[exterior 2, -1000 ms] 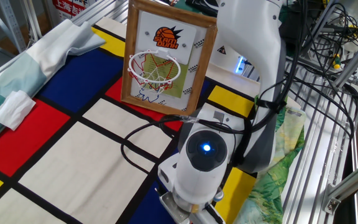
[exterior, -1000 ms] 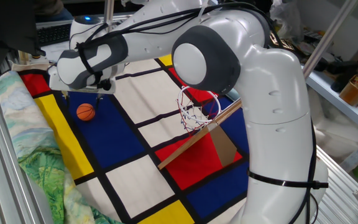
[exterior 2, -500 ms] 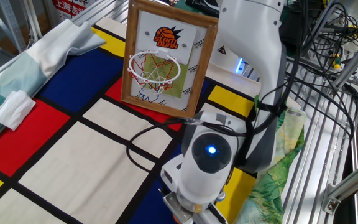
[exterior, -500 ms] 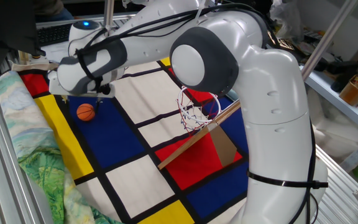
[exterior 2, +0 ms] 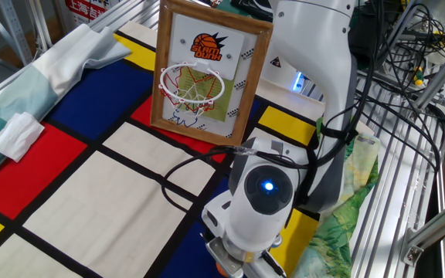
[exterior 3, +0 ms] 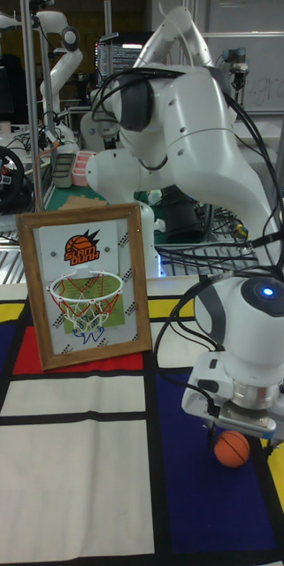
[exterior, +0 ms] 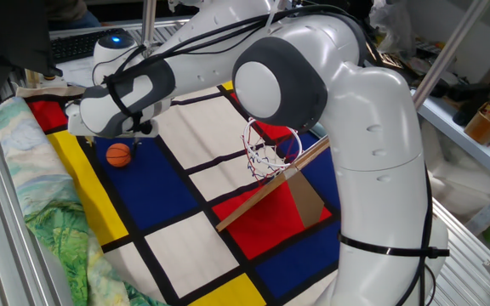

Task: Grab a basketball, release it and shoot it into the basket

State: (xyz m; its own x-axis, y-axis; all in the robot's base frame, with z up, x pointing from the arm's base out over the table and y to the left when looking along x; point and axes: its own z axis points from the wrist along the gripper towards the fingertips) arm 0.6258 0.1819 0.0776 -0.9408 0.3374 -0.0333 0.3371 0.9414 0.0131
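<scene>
Descending over the last second, the gripper (exterior 3: 233, 431) neared the basketball (exterior 3: 232, 447) at lower right; its opening stayed hidden; grasp apparently imminent.

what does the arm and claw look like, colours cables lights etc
The arm is glossy white with rounded links and dark grey joint caps. Black cables run along it. A blue light glows on the wrist. The claw is mostly hidden under the white hand.

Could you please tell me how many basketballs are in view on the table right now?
1. The basketball lies on a blue panel of the cloth, just under the gripper, away from the basket. The arm may hide others.
</scene>
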